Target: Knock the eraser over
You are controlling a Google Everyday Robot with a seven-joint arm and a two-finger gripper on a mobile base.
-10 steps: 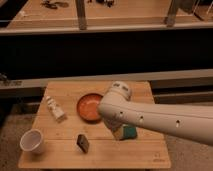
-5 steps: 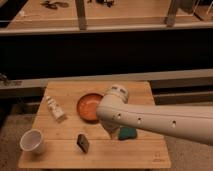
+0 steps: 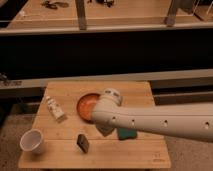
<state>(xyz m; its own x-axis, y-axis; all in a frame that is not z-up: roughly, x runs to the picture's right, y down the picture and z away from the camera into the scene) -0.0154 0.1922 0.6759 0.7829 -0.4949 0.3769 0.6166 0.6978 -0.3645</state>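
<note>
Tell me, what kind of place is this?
Likely a lab or workshop: a wooden table holding an eraser, cup and sponge, a bench with cables behind. The gripper hangs over the table between eraser and sponge.

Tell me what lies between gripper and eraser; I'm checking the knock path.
Only bare table lies between the gripper and the eraser, as the camera view shows; the gripper hangs beside the sponge.

Wooden table bearing a white bottle lying at left, orange plate at centre, white cup front-left, eraser upright near the front edge, green sponge; gripper low between plate and sponge.
</note>
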